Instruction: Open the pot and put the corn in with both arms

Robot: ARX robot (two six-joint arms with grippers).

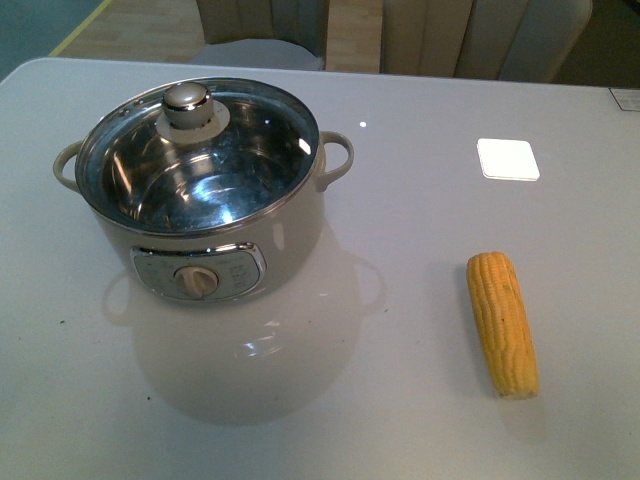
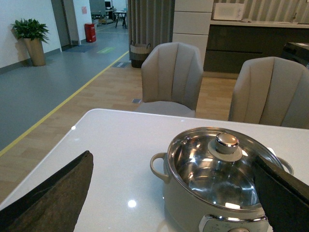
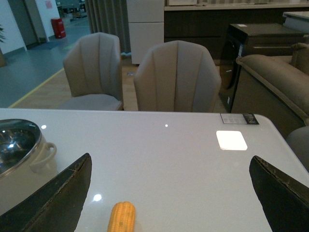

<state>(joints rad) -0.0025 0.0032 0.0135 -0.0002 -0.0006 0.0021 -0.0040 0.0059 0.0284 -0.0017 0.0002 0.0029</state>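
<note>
Your left gripper is holding its fingers wide apart and carrying nothing; in its wrist view it is facing the pot. Your right gripper is likewise spreading its fingers wide and gripping nothing, with the corn showing between them. Neither arm is appearing in the front view.

The pot is sitting toward the left edge of the table, its front panel facing the near edge. The glass lid is resting closed on the rim, with its knob untouched. The corn is lying flat toward the right edge, well apart from the pot, with its length running roughly from the far edge to the near one.

You are looking at the task before any step is complete, as far as these views show: the lid is on and the corn is on the table. Lifting the lid, picking up the corn and placing it inside are all remaining.

The dial is sitting on a panel whose markings are reading too small to make out. A small printed label is lying at the far right corner, its writing illegible. No brand name is showing.
</note>
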